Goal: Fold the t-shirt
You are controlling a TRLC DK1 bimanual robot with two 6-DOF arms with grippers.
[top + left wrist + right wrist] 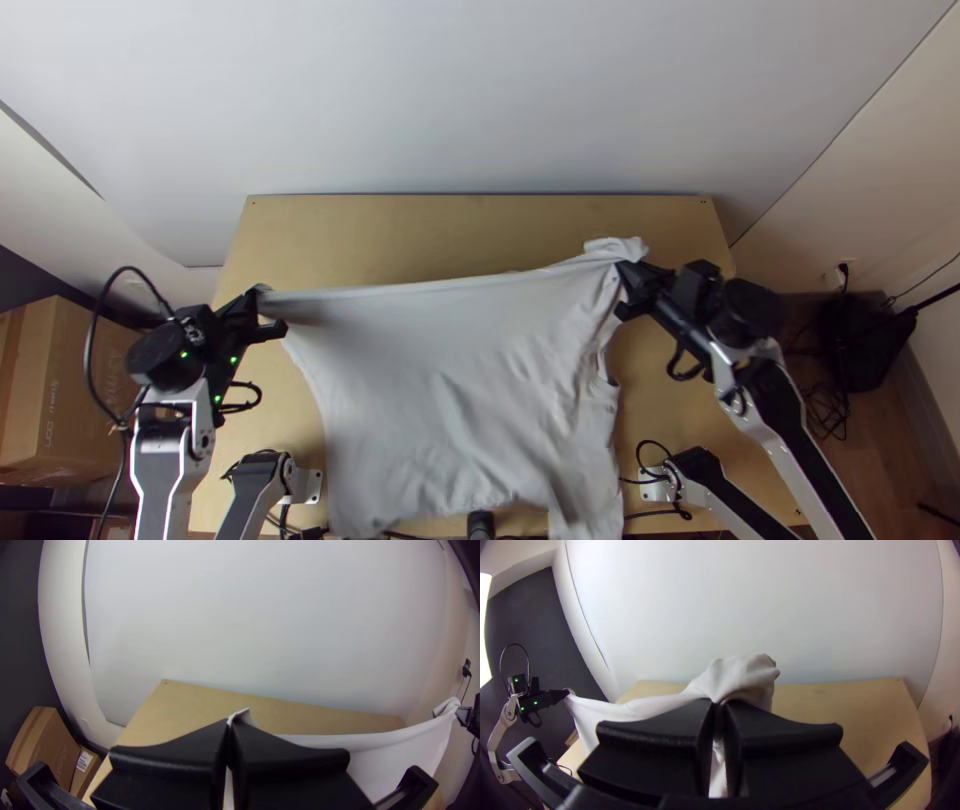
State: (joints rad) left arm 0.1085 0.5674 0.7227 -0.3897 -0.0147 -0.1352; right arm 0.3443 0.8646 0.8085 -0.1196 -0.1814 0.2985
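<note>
- White t-shirt of thin, soft cloth [450, 380]: it hangs between the two arms, over the light wooden table [450, 230], and its low end comes down by the near edge.
- The left black claw with wide flat fingers [229, 726] is pressed together on one top corner. Just a small tip of cloth pokes out past it.
- The right black claw with wide flat fingers [720, 703] pinches the other top corner. A soft, puffy bunch of cloth sticks out past its tips.
- The top edge runs between the claws with a little sag. The side near the right claw is all wrinkly.
- I think the shirt is light and very floppy. It can't hold up its own shape, so it should bend wherever it is let go.
- It doesn't look easy to break, but a hard pull could stretch it, and the small pinch on the left might slip.
- Corners look like the best spots to hold. On the right, a flatter pinch near the edge would likely make fewer lumps.
- The bottom could catch on the short black post [481, 524], so it should be laid down gently.
</note>
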